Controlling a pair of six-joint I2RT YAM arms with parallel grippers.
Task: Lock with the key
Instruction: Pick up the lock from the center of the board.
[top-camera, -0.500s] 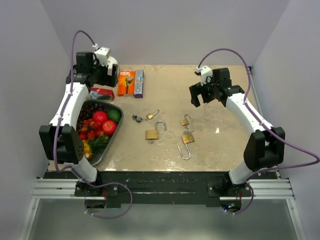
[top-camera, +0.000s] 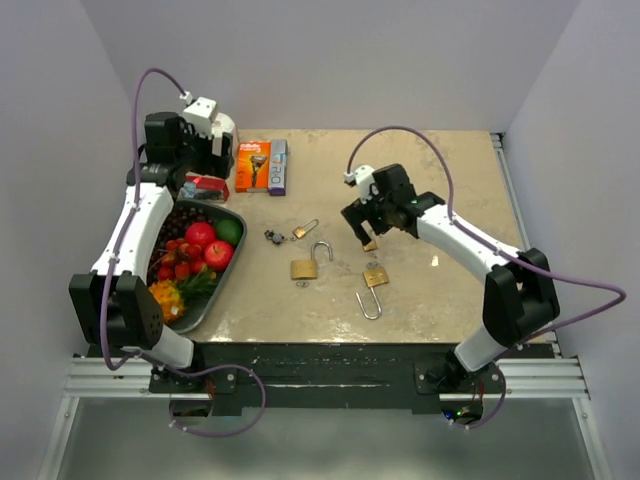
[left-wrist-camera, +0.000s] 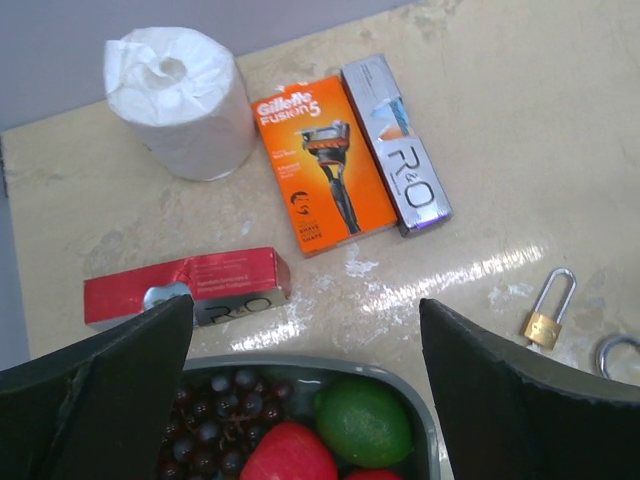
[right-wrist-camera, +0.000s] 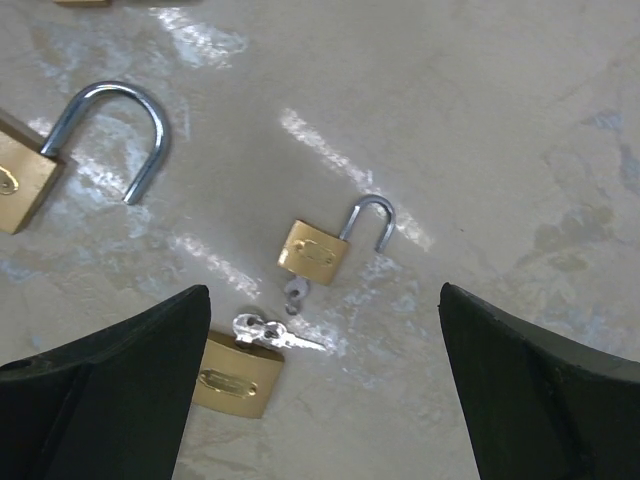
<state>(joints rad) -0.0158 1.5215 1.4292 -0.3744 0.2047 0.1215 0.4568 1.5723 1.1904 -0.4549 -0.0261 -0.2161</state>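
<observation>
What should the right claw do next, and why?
Probably lower the right gripper straight down onto the small padlock. Its jaws are wide open just above that lock, whose shackle is open, with a key at its base.

Four brass padlocks lie flat on the worktop, well apart from its edges. The small padlock has its steel shackle swung open and a little key at its base. Just beside it lies a second padlock with a silver key bunch touching its edge. The large padlock, shackle open, lies further left, near a slim padlock and loose keys
</observation>
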